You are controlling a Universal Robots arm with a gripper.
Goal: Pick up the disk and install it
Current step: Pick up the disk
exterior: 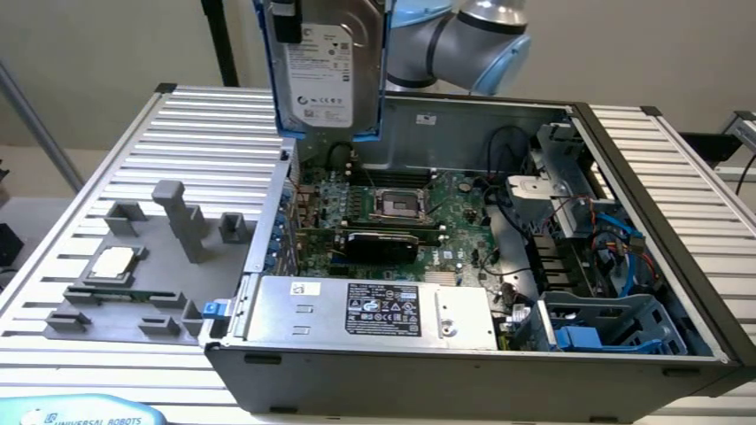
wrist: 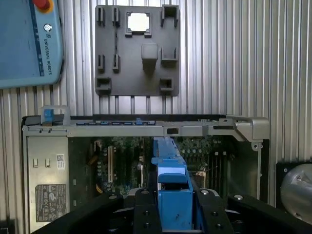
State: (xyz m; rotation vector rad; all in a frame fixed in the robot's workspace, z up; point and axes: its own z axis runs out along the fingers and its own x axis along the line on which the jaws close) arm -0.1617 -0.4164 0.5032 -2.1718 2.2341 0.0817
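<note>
"UNIVERSAL ROBOTS" is printed on the blue pendant point(wrist: 27, 48); the white label on the disk point(exterior: 325, 71) is too fine for me to read. The arm point(exterior: 473, 40) leans in from beyond the open computer case point(exterior: 661, 159), its gripper point(wrist: 173, 209) clamped on the disk's blue rail, holding it upright in the air over the case's far side

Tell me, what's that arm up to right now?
Tool shut on the disk. Disk hangs upright over the open computer case, above the motherboard. Not yet installed.
</note>
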